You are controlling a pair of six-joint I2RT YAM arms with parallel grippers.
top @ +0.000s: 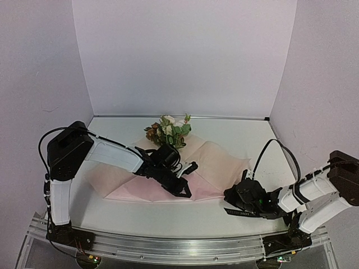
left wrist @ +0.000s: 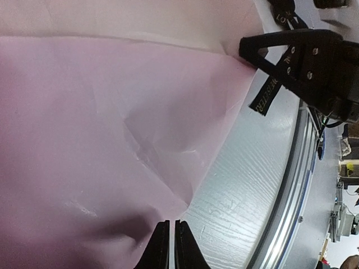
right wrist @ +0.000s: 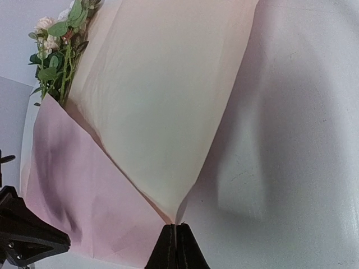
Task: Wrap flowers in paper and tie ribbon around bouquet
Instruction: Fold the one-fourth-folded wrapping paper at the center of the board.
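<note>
Lavender walls close in a white worktop point(top: 247, 134), where the paper point(top: 210, 165) lies spread across the middle with the flowers point(top: 168, 130) at its far edge, right behind the left gripper. The left pincer point(left wrist: 171, 227) is pressed together on the paper's near edge. The right pincer point(right wrist: 175, 227) is closed too, pinching the sheet's near right corner, which rises in a fold. The ribbon point(left wrist: 268, 92) lies beneath the right gripper.

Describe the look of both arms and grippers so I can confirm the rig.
Both arms match: the left arm and right arm have white link shells between bulky black joint housings, each with a looping black cable. The left gripper and right gripper have slim black tapered fingers.
</note>
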